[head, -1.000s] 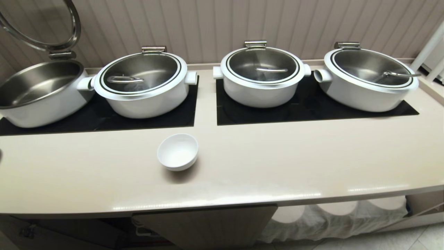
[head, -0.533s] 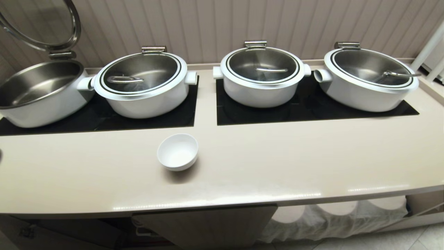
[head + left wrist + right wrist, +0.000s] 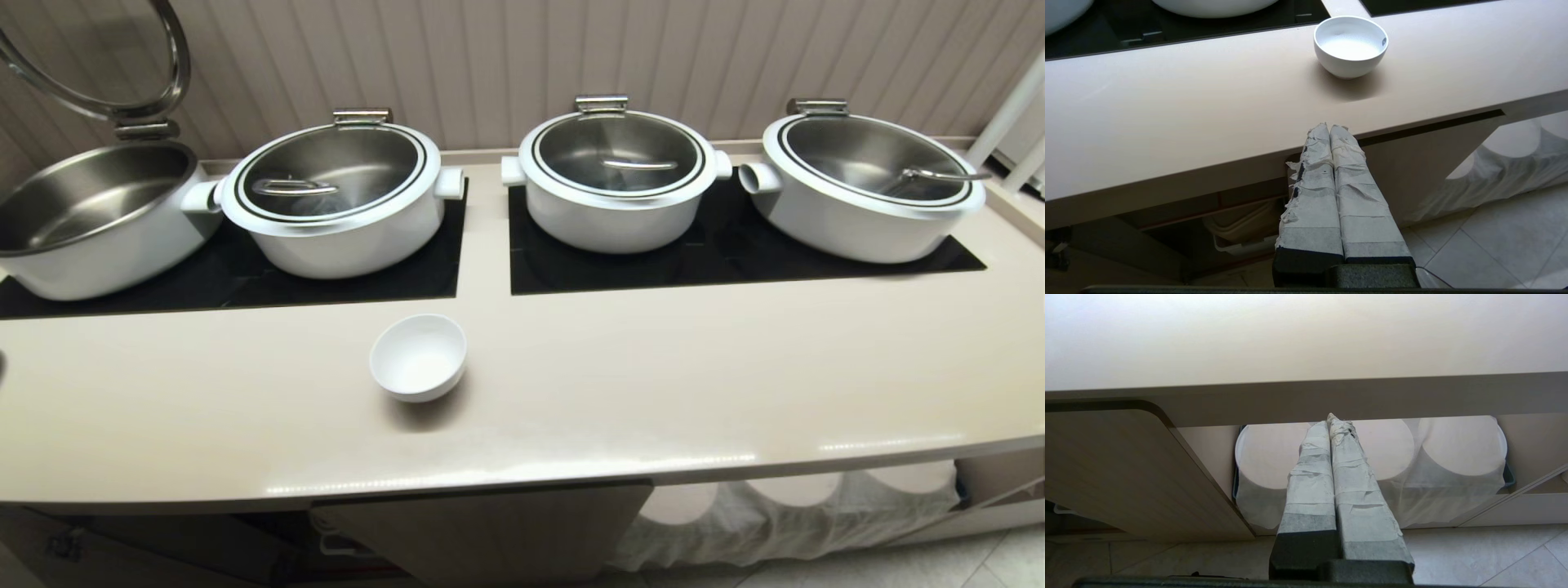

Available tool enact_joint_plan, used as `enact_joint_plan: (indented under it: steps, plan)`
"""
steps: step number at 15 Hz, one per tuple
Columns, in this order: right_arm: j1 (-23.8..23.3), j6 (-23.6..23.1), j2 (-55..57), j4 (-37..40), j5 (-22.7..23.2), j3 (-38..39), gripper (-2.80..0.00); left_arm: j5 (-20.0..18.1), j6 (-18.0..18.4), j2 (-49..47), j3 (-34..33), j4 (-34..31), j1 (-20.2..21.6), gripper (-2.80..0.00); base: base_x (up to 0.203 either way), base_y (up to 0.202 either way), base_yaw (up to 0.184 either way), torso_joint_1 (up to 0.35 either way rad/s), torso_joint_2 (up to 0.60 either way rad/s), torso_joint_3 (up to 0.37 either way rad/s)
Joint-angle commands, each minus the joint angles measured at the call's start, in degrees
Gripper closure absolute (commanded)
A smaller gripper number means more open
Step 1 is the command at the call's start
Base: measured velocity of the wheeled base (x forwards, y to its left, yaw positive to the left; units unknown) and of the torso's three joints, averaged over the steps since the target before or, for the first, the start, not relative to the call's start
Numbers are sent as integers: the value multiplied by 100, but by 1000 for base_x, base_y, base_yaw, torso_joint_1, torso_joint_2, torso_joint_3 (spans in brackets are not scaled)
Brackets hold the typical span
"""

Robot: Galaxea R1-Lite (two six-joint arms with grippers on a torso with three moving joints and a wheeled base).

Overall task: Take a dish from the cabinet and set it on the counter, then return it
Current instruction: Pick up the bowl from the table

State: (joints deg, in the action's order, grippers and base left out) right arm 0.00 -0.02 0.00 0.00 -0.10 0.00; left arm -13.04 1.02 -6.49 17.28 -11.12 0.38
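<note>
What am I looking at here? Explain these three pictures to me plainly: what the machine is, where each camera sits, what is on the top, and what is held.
This is a wheeled robot with two arms, each ending in a two-fingered gripper. One picture comes from a camera on its head, looking down at the cream-white slab counter. The other two come from cameras on its wrists, looking along the fingers.

On the counter stands a small plain white round ceramic bowl, upright and empty, alone near the front. Behind it four large white steel-lined serving pots sit on dark glossy panels; the leftmost has its lid raised.

The left gripper, wrapped in pale tape, is shut and holds nothing; its tips are at the counter's front edge, short of the bowl. The right gripper is also shut and empty, low before the cloth-covered white round stacks under the counter.
</note>
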Motion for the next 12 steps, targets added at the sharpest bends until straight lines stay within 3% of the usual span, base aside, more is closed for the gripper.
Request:
enact_joint_plan:
  steps: [1,4,7,12]
  plan:
    - [5,-1,0,0,1,0,0,-17,-90,-1199,493,-39,6,0,0,0,0,0,0,0]
    - [0,2,0,0,1,0,0,3,-227,-2679,1344,-87,9,0,0,0,0,0,0,0]
    - [0,1,0,0,1,0,0,26,-343,-4225,2753,-467,12,0,0,0,0,0,0,0]
    - [0,0,0,0,1,0,0,8,-514,-6306,6250,-2915,-160,0,0,0,0,0,0,0]
